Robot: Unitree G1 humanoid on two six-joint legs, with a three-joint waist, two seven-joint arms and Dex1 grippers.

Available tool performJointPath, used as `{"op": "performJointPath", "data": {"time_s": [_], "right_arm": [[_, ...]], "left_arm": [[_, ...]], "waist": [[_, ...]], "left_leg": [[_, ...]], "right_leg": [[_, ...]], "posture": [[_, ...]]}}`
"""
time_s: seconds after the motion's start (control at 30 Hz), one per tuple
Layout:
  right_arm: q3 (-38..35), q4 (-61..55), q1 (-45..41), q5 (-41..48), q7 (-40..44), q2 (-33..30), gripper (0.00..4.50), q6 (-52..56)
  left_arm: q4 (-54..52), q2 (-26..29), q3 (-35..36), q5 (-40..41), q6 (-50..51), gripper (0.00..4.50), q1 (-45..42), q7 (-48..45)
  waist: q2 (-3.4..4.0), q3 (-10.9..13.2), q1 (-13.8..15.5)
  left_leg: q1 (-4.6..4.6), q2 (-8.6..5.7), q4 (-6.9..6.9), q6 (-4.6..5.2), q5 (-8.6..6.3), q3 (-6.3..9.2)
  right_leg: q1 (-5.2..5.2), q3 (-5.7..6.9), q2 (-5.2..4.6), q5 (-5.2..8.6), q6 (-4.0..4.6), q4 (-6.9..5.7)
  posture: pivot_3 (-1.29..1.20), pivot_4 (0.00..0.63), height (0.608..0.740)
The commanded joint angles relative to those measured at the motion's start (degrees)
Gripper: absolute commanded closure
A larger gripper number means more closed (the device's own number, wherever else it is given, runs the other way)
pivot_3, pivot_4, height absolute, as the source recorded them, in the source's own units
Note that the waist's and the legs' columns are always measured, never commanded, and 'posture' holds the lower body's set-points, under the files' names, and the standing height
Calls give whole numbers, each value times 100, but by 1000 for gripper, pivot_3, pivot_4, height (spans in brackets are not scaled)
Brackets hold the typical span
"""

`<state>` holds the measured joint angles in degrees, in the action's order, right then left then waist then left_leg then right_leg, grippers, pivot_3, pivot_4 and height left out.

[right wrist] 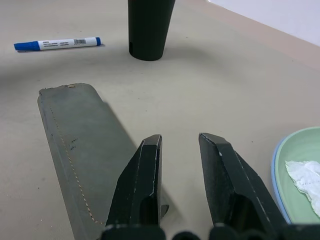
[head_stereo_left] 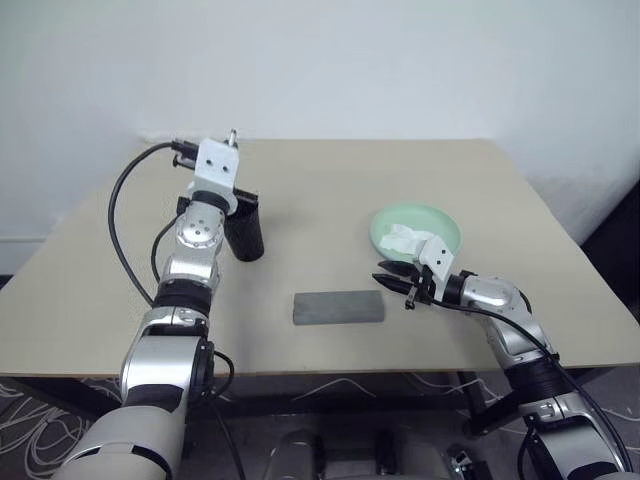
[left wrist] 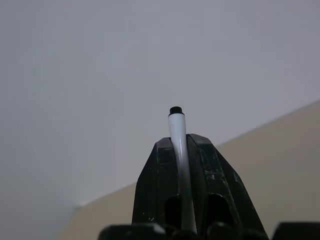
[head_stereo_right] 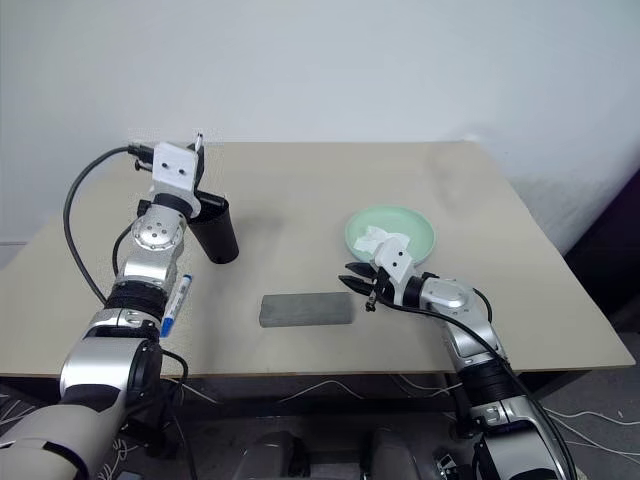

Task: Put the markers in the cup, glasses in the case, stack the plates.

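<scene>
Beige tabletop [head_stereo_left: 330, 190] against white wall [head_stereo_left: 320, 60]

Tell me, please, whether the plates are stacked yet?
Stacked: the green plate sits inside the blue plate, whose rim shows beneath, beside the tissue.

My head cameras look down over the whole counter [head_stereo_left: 330, 190]; wrist cameras sit close, the right sharing the cup [right wrist: 147, 27].

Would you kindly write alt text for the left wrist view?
The left claw is shut on a white marker with a black tip, pointing at a pale wall, with a strip of beige table below.
</scene>
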<state>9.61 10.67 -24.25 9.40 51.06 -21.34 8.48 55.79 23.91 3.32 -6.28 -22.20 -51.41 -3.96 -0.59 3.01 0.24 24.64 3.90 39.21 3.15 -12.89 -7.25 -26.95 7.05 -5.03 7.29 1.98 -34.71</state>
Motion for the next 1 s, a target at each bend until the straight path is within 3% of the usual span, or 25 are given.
{"op": "performJointPath", "data": {"time_s": [0.03, 0.2, 0.43, 0.7, 0.83, 1.0], "right_arm": [[-139, -98, -163, 67, -15, -33, 3269, -94], [-135, -105, -160, 65, -7, -42, 3269, -82], [-131, -108, -167, 65, -8, -39, 3269, -72], [-111, -136, -144, 63, -18, -18, 3269, -65], [-107, -137, -152, 64, -21, -9, 3269, -59], [-115, -138, -132, 79, 6, -26, 3269, -62]], "left_arm": [[251, -4, -17, -82, -361, 4480, -405, 172], [667, -60, -58, -115, -562, 4480, -533, 231], [871, -109, -27, -84, -594, 2242, -644, 194], [686, -109, 91, 110, -531, 2242, -643, -7], [107, -65, 340, 571, -127, 2242, -499, -457], [-2019, 373, 595, 751, 2074, 2242, 103, -419]], "waist": [[-2, 0, 1], [-2, 0, -1], [-2, 0, -3], [-2, 0, -2], [-3, 1, -2], [-2, 1, -52]], "left_leg": [[0, 0, 0, 0, 0, 0], [0, 1, 0, 0, 0, 1], [0, 2, -1, 0, 0, 1], [0, 2, 0, 0, 0, 1], [0, 3, 0, 0, 0, 2], [-1, 3, -3, 0, -1, 2]], "right_leg": [[0, 0, 0, 0, 0, -1], [0, 1, 0, 0, -1, -1], [-3, 2, 0, -1, -1, -2], [-2, 1, -1, -1, -1, -2], [-3, 2, 0, 0, 0, -2], [-4, 0, -1, 0, -1, -4]], "posture": [[0, 0, 729], [0, 0, 729], [0, 0, 729], [0, 0, 729], [0, 0, 729], [0, 0, 729]]}}
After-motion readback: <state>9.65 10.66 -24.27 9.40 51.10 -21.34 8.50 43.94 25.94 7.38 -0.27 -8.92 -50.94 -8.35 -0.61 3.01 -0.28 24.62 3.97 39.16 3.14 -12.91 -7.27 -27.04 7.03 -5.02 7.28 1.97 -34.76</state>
